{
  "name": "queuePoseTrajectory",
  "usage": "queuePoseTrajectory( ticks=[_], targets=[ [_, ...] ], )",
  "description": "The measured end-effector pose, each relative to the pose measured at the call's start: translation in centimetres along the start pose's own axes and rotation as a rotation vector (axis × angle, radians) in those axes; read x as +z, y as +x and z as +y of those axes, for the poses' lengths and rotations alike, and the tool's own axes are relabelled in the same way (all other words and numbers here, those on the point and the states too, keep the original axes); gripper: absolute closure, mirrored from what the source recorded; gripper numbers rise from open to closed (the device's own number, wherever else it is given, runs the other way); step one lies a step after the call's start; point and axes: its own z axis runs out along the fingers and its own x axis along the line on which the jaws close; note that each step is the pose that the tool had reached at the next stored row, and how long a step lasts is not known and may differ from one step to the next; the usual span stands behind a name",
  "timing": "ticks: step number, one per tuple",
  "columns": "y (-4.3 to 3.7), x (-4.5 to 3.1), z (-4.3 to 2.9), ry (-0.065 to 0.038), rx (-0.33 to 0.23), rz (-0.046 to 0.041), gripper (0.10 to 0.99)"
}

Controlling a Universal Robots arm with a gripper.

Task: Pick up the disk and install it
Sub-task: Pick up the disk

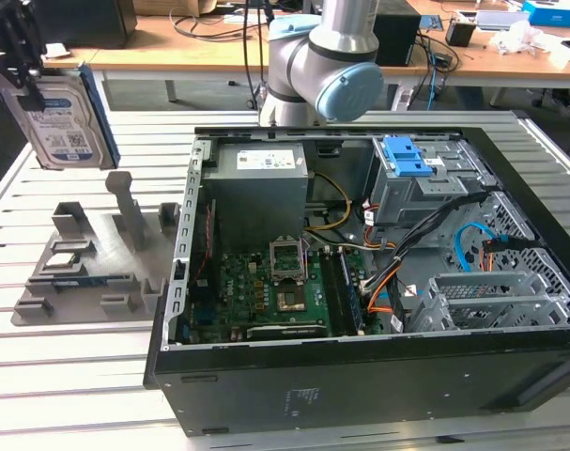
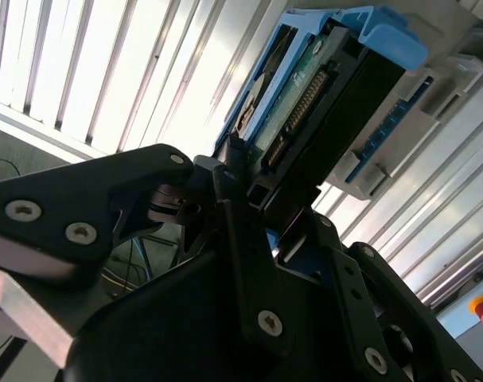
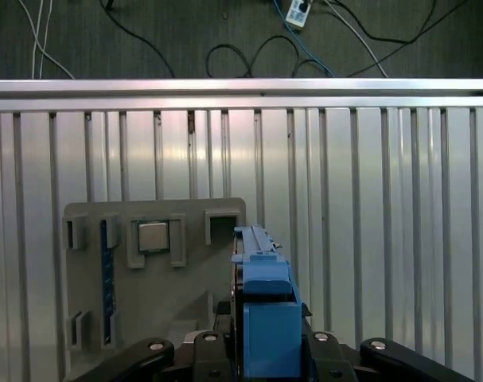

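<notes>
Disk lifted off the table, clamped in the gripper

In the exterior view, the gripper is clenched on the top edge of the disk. The disk hangs upright with its label facing the camera, over the slatted table's far corner on the exterior view's left. It is above the grey holder and touches neither holder nor table. The open computer case lies on the table toward the exterior view's right, with its blue-latched drive bay near the arm. In the second wrist view, black fingers press both faces of the disk, whose connector end faces the camera, with the blue rails beside it. In the first wrist view, the disk is edge-on, its blue rail over one edge of the holder, and a small square silver part sits in one of the holder's pockets.
</notes>
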Motion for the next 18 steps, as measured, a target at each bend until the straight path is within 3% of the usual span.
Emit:
queuePoseTrajectory(
  ticks=[18],
  targets=[
    [-0.17,-2.67,0.03,-0.001,0.0,-0.0238,0.722]
  ],
)
